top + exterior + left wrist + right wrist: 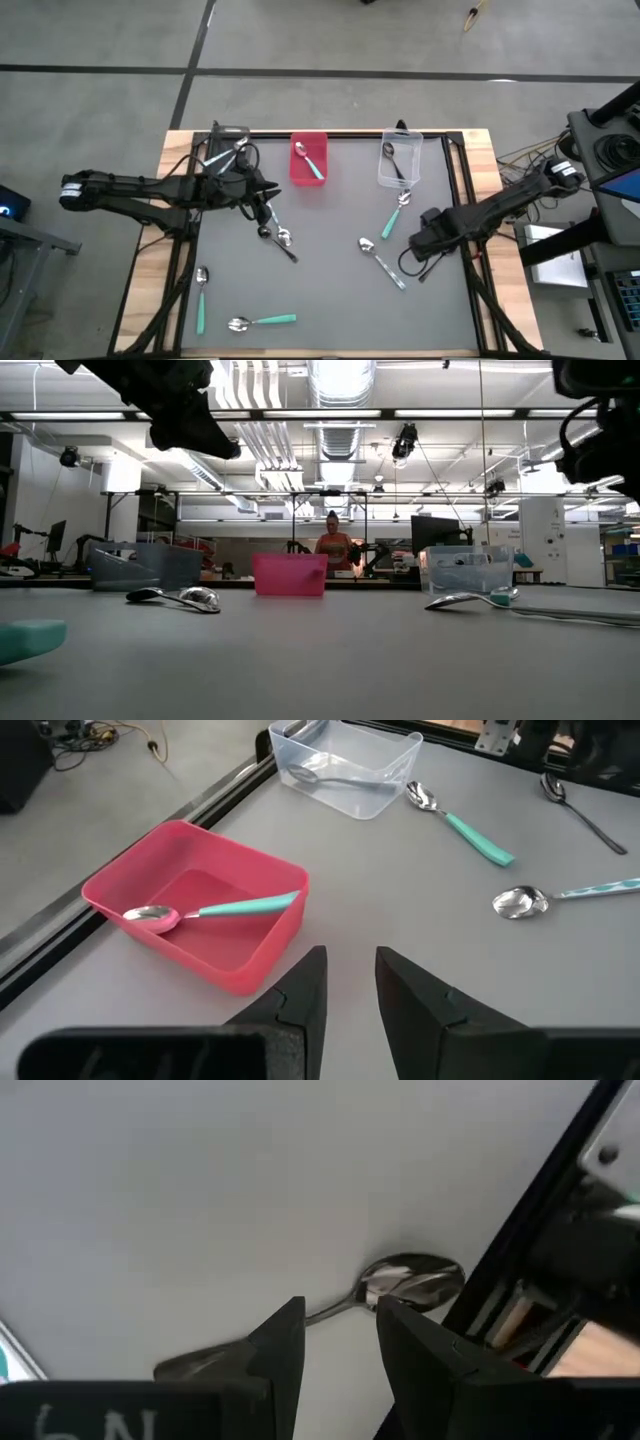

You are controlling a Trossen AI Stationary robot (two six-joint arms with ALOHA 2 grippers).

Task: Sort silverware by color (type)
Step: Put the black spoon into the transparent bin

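Two grippers, left gripper and right gripper, are held narrowly parted and empty above the counter, spoons scattered between.

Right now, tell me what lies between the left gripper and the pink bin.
Nothing visible. In the left wrist view only bare grey mat separates the left gripper from the pink bin, which already holds a teal-handled spoon.

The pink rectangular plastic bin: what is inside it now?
The pink rectangular plastic bin holds one silver spoon with a teal handle, lying across its floor. Nothing else shows inside; its near wall hides only a narrow strip of the floor.
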